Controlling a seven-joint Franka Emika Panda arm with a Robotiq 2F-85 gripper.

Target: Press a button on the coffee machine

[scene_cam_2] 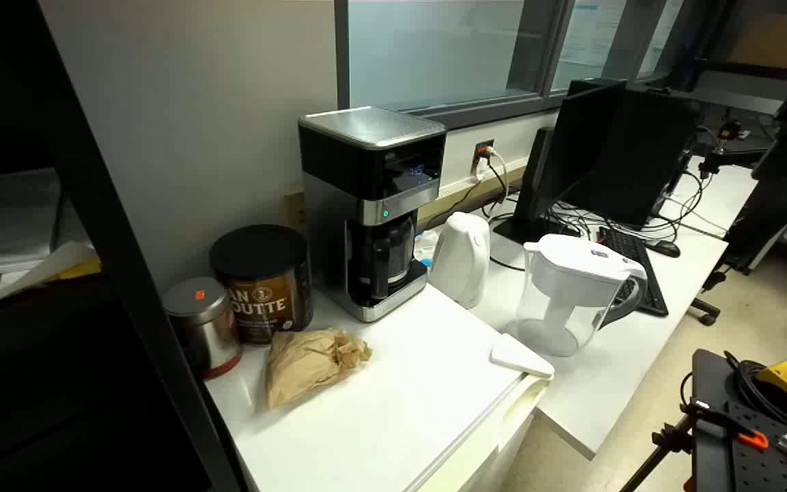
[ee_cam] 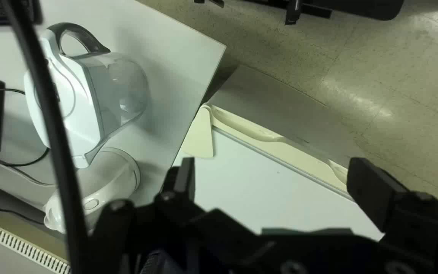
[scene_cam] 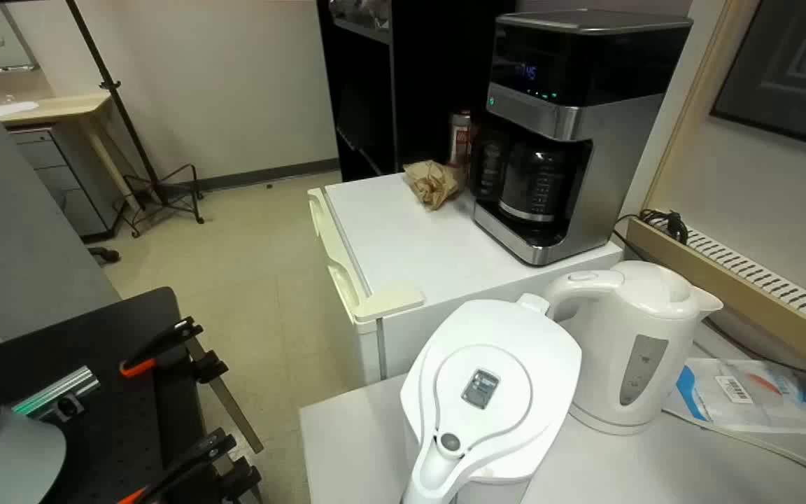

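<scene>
The coffee machine [scene_cam: 616, 161] is a tall black box with a silver band and a dark glass carafe [scene_cam: 534, 178]. It stands upright on a white fridge top [scene_cam: 410, 241], and also shows in an exterior view [scene_cam_2: 339, 160]. Its front panel [scene_cam: 525, 72] has a lit blue display, with small green lights below it. A green-lit spot sits on the silver band [scene_cam_2: 385, 213]. My gripper [ee_cam: 272, 167] is open and empty in the wrist view, its fingers wide apart above the fridge top. It shows in only one exterior view. The coffee machine is not recognisable in the wrist view.
A white kettle [scene_cam: 637, 343] and a filter pitcher [scene_cam: 490, 392] stand on the desk beside the fridge. A crumpled paper bag [scene_cam_2: 315, 362], a coffee can [scene_cam_2: 264, 294] and a metal tin [scene_cam_2: 202, 324] share the fridge top. A dark shelf [scene_cam_2: 93, 205] stands close by.
</scene>
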